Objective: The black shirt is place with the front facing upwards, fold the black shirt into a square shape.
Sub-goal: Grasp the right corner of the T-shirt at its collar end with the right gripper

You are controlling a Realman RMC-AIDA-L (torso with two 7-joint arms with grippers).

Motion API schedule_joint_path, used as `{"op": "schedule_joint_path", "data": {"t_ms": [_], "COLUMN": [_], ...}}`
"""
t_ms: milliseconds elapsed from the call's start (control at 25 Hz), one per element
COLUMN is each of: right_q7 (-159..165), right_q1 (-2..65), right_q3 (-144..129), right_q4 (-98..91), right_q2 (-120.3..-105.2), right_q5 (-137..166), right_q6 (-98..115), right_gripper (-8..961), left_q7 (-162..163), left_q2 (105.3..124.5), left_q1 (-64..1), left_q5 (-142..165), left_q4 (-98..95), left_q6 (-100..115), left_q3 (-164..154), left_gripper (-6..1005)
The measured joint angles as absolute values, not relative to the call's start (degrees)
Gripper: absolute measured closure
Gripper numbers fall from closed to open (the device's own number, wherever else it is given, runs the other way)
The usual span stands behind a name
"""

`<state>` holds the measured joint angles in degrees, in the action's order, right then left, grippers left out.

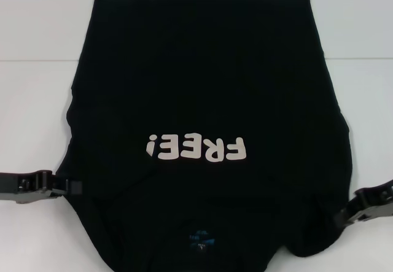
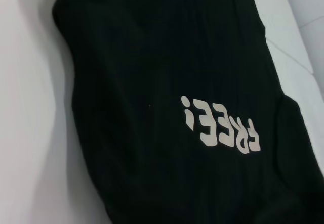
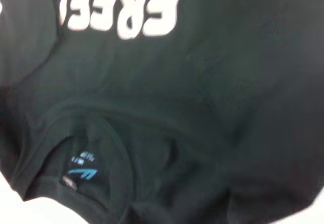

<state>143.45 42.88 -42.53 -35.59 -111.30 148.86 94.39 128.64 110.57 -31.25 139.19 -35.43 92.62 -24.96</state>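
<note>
Both grippers, left gripper (image 1: 72, 188) and right gripper (image 1: 341, 215), are black (angular, jointed links).

- The black shirt (image 3: 212, 92) filled nearly the whole right wrist view, its cloth lying in soft wrinkles.
- White "FREE" lettering (image 3: 121, 9) ran across one edge of the picture, partly cut off.
- The neck opening (image 3: 76, 148) showed a small label (image 3: 82, 166) with blue marks inside the collar.
- A sliver of white surface (image 3: 30, 213) showed beyond the collar.
</note>
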Motion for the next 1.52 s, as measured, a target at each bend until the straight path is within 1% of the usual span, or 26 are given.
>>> {"op": "schedule_joint_path", "data": {"t_ms": [160, 240, 360, 520, 680, 1080, 1520], "right_q7": [141.5, 140.5, 138.8, 136.6, 135.3, 132.4, 131.9], "right_q1": [41.3, 40.8, 40.0, 39.1, 38.4, 37.6, 37.9], "right_q3": [-39.0, -37.7, -36.1, -35.2, -35.1, -35.4, -35.6], "right_q4": [-35.6, -35.7, -36.1, -36.5, -36.5, -36.2, -36.6], "right_q2": [-108.89, -108.20, -107.54, -107.16, -107.10, -107.69, -108.70], "right_q5": [148.7, 148.6, 148.5, 148.5, 148.4, 148.8, 148.9], "right_q6": [95.3, 95.6, 96.3, 96.4, 96.5, 97.4, 97.1], "right_gripper": [896, 897, 896, 896, 896, 896, 896], "left_q7": [129.5, 129.5, 129.6, 129.7, 129.7, 130.5, 130.3], "left_q2": [110.56, 110.57, 110.46, 110.45, 110.21, 108.47, 107.99], "left_q1": [-31.0, -31.0, -31.1, -31.0, -30.9, -30.8, -31.4], "left_q5": [139.0, 139.0, 138.9, 138.9, 138.8, 139.8, 143.4], "left_q4": [-35.0, -34.5, -31.9, -31.3, -31.0, -30.9, -31.5], "left_q6": [94.0, 94.3, 95.0, 97.1, 99.1, 103.1, 102.1], "left_q3": [-25.0, -25.0, -24.9, -24.3, -24.2, -24.9, -24.8], "left_gripper": [966, 966, 966, 966, 966, 965, 965]}}
